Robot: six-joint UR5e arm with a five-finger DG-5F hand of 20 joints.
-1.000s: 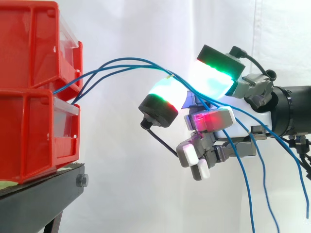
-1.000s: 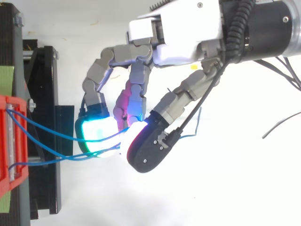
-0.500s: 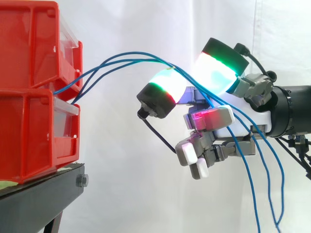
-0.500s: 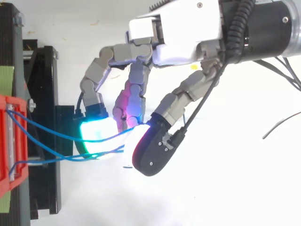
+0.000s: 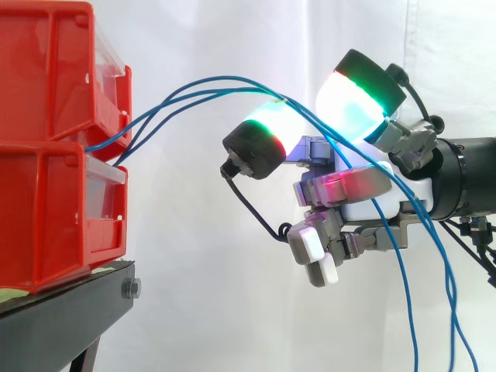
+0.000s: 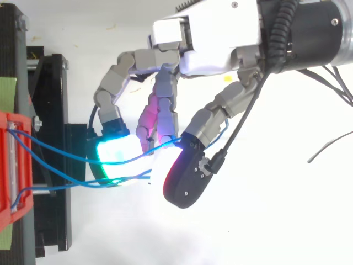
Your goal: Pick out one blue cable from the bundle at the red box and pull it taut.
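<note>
Several thin blue cables (image 5: 194, 85) leave the gap between the two stacked red bins (image 5: 46, 139), arc up to the right and drape over my hand (image 5: 364, 194). Their loose ends hang down at the right. In the side view the cables run between two glowing fingertips (image 5: 267, 136), which stand well apart. From above, the cables (image 6: 60, 160) cross from the red bin (image 6: 8, 165) to the gap between the green pad and the dark-backed thumb. The hand (image 6: 209, 33) is open, its fingers loosely bent, and nothing is pinched.
The bins sit on a black stand (image 5: 70, 302) at the left, with its black frame (image 6: 49, 110) beside the hand. A white curtain hangs behind. A thin dark wire (image 6: 331, 146) lies on the white surface at the right.
The thumb and the green-glowing finger have spread further apart. The upper pads have risen a little, lifting the cable arc, and the hanging ends have swung down closer together.
</note>
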